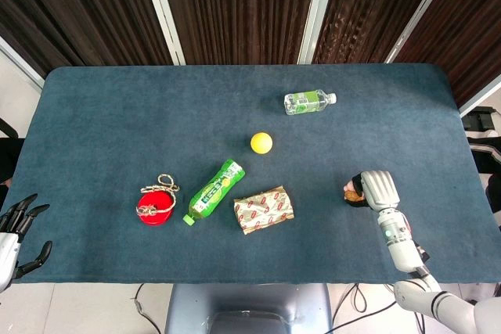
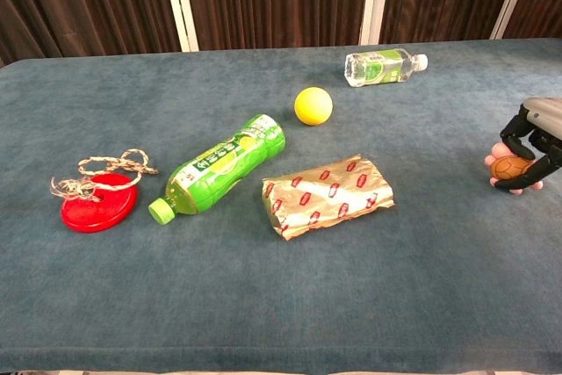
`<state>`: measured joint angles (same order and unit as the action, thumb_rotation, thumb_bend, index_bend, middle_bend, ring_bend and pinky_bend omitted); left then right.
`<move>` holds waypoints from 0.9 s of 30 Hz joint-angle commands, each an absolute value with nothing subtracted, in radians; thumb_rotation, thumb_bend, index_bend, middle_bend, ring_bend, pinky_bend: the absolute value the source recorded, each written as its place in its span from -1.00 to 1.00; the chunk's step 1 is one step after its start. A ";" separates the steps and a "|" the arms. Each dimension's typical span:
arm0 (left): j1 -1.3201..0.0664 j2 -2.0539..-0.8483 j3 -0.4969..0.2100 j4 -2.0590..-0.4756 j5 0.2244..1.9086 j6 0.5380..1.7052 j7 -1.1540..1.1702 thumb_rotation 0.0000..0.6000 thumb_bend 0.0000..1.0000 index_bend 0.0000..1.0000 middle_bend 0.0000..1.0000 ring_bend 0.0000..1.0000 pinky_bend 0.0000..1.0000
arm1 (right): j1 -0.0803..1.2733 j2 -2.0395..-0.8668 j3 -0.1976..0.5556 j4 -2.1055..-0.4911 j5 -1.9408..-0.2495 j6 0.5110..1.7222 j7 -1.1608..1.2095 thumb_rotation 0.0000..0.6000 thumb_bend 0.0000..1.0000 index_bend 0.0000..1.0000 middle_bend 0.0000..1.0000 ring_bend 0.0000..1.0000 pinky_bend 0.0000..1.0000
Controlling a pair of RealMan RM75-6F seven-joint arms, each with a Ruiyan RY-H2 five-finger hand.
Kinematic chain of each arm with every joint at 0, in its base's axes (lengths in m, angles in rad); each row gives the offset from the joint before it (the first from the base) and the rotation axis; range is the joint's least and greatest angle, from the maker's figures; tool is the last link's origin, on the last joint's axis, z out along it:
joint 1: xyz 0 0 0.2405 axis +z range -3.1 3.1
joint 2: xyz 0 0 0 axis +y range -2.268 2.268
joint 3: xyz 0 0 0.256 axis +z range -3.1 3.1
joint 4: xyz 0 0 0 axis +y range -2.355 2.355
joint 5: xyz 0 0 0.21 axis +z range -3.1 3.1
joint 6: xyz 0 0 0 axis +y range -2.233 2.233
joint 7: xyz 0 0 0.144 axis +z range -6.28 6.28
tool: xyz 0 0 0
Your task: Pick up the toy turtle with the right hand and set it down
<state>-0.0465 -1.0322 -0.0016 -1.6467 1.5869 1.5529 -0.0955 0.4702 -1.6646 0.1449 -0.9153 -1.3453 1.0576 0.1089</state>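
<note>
- Dark wooden slats back a table [image 1: 117, 107] covered in napped blue cloth.
- Right hand [image 2: 534, 142] has its black fingers [image 2: 510, 134] curled around the toy turtle [image 2: 509, 169], a rounded orange shell with pink feet, near the table's right edge.
- Left hand [image 1: 14, 234] hangs off the near-left corner, fingers spread, holding nothing.
- Crinkled foil snack packet [image 2: 327, 193] lies beside a smooth green bottle [image 2: 219, 167].

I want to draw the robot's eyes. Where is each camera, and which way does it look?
Head view: high up, looking straight down on the blue carpeted table; shows the left hand at the near left edge and the right hand with its forearm.
Chest view: low at the near edge, looking across the table toward the dark curtains; only the right hand shows.
Both share: the right hand gripping the small orange toy turtle, and the yellow ball.
</note>
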 commanded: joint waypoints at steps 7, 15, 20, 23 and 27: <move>-0.047 -1.032 -0.002 -1.647 1.588 1.553 -0.095 1.00 -0.22 -0.61 -0.88 -0.80 -0.54 | 0.459 -1.676 0.131 -0.875 -1.402 1.141 0.164 1.00 0.02 1.00 0.80 1.00 1.00; -0.046 -1.034 -0.003 -1.648 1.585 1.552 -0.091 1.00 -0.22 -0.61 -0.88 -0.81 -0.54 | 0.441 -1.635 0.116 -0.938 -1.443 1.195 0.254 1.00 0.02 1.00 0.80 1.00 1.00; -0.047 -1.033 -0.003 -1.651 1.584 1.550 -0.088 1.00 -0.22 -0.61 -0.88 -0.80 -0.54 | 0.434 -1.598 0.102 -0.993 -1.444 1.172 0.273 1.00 0.02 1.00 0.80 1.00 1.00; -0.046 -1.033 -0.004 -1.652 1.583 1.550 -0.090 1.00 -0.22 -0.61 -0.88 -0.80 -0.54 | 0.435 -1.560 0.093 -1.043 -1.430 1.126 0.270 1.00 -0.06 0.93 0.78 1.00 1.00; -0.048 -1.032 -0.004 -1.651 1.580 1.546 -0.091 1.00 -0.22 -0.61 -0.88 -0.81 -0.54 | 0.436 -1.497 0.083 -1.129 -1.396 1.056 0.232 1.00 -0.39 0.30 0.49 1.00 1.00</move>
